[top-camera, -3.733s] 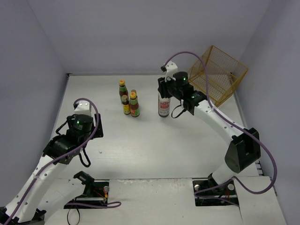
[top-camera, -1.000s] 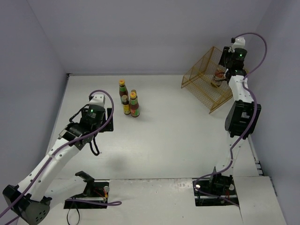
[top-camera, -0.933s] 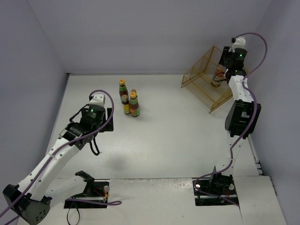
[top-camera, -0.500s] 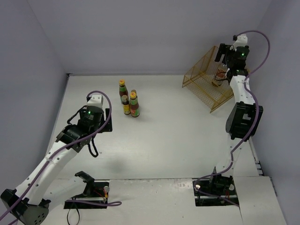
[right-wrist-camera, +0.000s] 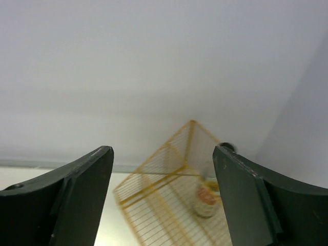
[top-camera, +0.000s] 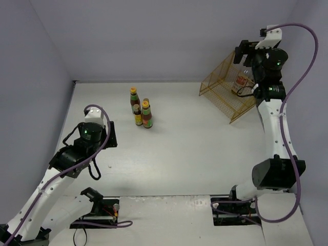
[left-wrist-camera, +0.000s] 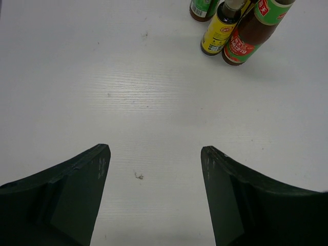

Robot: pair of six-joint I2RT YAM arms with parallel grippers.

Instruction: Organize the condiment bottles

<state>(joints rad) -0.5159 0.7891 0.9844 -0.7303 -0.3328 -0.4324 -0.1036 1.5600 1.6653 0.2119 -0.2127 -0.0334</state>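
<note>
Sorting barely begun: on table (top-camera: 195, 148), yellow wire basket (top-camera: 218, 87) far right; both tools spread wide, empty, right tool (right-wrist-camera: 163, 151) above basket, left tool (left-wrist-camera: 155, 148) short of bottle cluster (top-camera: 141, 110). One clear black-capped bottle (top-camera: 241, 82) in basket; four visible bottles unsorted.

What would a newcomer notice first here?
The yellow wire basket sits tilted at the far right corner of the table, one labelled bottle inside, with the right pincer open above it. Then the cluster of small bottles standing far centre-left, ahead of the open left pincer.
</note>
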